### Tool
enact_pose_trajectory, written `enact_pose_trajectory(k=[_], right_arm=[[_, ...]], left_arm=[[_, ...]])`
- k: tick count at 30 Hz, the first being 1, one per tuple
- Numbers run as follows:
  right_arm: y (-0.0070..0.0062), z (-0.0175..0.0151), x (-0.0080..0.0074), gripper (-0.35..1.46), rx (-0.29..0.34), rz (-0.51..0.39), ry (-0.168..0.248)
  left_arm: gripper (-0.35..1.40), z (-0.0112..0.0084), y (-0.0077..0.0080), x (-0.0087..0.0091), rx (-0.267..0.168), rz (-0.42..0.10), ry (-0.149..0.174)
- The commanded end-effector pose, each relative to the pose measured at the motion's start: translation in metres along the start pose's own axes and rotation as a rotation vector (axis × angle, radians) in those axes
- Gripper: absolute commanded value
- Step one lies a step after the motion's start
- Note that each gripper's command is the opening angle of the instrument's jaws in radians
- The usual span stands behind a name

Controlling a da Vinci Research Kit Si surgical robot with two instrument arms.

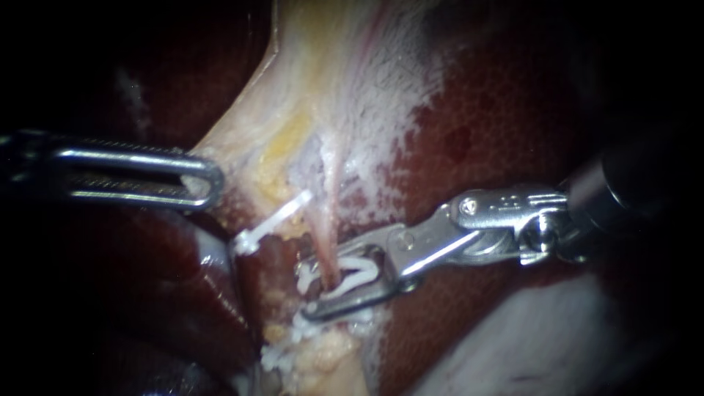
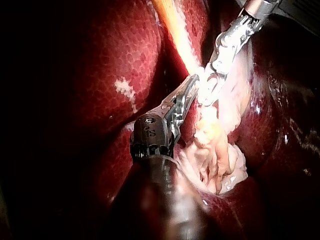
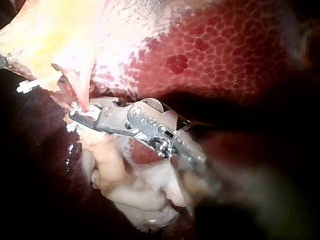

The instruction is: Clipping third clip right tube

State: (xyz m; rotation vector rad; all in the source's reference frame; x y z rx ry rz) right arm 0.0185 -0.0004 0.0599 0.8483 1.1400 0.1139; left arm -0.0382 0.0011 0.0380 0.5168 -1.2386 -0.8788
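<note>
Two instruments show in the endoscope view. My left instrument point(image 1: 209, 182) comes in from the left edge at mid height. Its windowed jaws meet the edge of the pale fatty tissue point(image 1: 308, 110), which stretches up to the top centre. Seen flat-on like this, I cannot tell here how the jaws stand. My right instrument point(image 1: 323, 284) enters from the right, with its jaws just below centre gripping a white clip point(image 1: 353, 273) from both sides. The clip's legs stand apart around the right tube point(image 1: 323, 235), a thin pink strand running down from the pale tissue. A slanted clip point(image 1: 270, 224) lies to the upper left of those jaws, and a lower clip point(image 1: 315, 323) sits just beneath them. Liver point(image 1: 513, 110) fills the right half.

In the left wrist view, the left instrument point(image 2: 194, 84) has its jaws lying close together. They seem clamped on the edge of the pale fatty tissue point(image 2: 215, 150), though glare leaves me unsure. The right instrument point(image 2: 207, 94) works just beside its tip. Liver point(image 2: 125, 50) lies alongside.

In the right wrist view, the right instrument point(image 3: 80, 115) holds the white clip point(image 3: 90, 113) with the right tube point(image 3: 81, 92) passing between its jaws. The slanted clip point(image 3: 35, 84) lies just beyond the tips, against the pale fatty tissue point(image 3: 50, 40). Liver point(image 3: 210, 50) lies beside the shaft.
</note>
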Motion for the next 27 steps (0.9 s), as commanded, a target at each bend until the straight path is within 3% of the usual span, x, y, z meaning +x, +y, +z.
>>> enact_pose_trajectory(k=[1, 6, 27], right_arm=[[0.0001, -0.0001, 0.0, -0.24, 0.008, -0.005, -0.001], [0.0001, -0.0001, 0.0, -0.3, 0.032, 0.008, -0.008], [0.0, -0.0001, -0.0001, -0.31, 0.031, 0.022, -0.009]], left_arm=[[-0.35, 0.0, 0.0, 0.0, 0.0, 0.0, 0.0], [-0.35, 0.0, 0.0, 0.0, 0.0, 0.0, 0.0], [-0.35, 0.0001, 0.0001, 0.0, 0.0, 0.0, 0.0]])
